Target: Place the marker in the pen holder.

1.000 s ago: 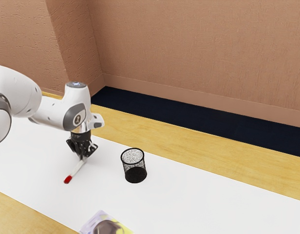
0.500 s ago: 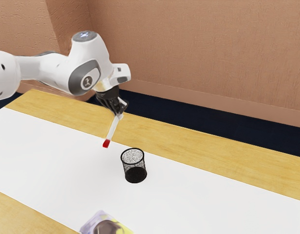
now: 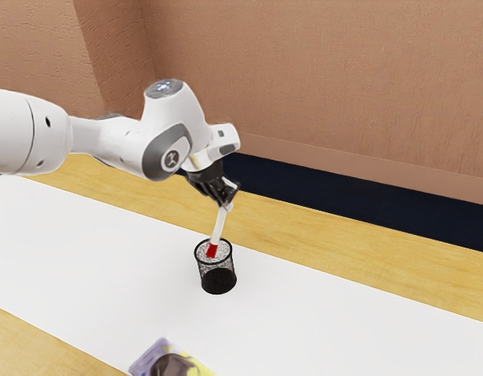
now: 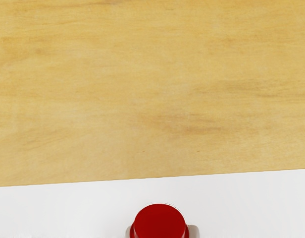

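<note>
Pen holder (image 3: 219, 280): black, mesh-sided, open at the top; standing upright on the white strip (image 3: 343, 313).
Marker (image 3: 219, 225): held in the air over the pen holder, steeply tilted, red end down; leaning so as to be higher toward the exterior view's right. In the exterior view, lined up at its red end with the mouth of the pen holder; impossible to tell whether below the rim or just above, or whether touching it. Not released.
Gripper (image 3: 226, 205): above the pen holder, well clear of its rim, tipped over rather than straight down.
Jaws: clamped on the marker, close to its upper end.
Arm (image 3: 175, 141): reaching in from the exterior view's left, up and over toward the pen holder.
Red end in the wrist view (image 4: 159, 221): round, seen nearly end-on, against white.
Packet (image 3: 169, 365): purple, yellow and brown; lying nearer the exterior camera than the pen holder, off toward the exterior view's left, partly cut off.
Wooden table (image 3: 304, 235): bare wood visible behind the pen holder, beyond the white strip.
</note>
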Robot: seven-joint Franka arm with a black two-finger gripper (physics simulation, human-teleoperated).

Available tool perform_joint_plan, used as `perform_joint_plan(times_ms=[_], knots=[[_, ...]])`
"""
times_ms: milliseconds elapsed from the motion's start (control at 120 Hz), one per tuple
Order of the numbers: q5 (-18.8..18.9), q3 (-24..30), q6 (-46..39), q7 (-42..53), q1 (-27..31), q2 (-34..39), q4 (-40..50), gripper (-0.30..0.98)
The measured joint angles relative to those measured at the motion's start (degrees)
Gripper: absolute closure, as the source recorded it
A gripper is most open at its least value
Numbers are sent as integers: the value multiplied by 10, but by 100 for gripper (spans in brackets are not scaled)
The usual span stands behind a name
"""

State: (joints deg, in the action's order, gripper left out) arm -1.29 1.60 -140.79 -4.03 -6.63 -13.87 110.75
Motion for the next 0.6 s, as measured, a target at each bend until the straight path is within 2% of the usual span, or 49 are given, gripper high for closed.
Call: perform_joint_plan(times_ms=[233,333,533,600], knots=[[3,6,-18,-13,-1,-4,28,79],[20,7,-23,-18,-1,-6,35,79],[41,7,-25,-6,-1,-3,29,36],[64,8,-22,-1,0,-1,19,26]])
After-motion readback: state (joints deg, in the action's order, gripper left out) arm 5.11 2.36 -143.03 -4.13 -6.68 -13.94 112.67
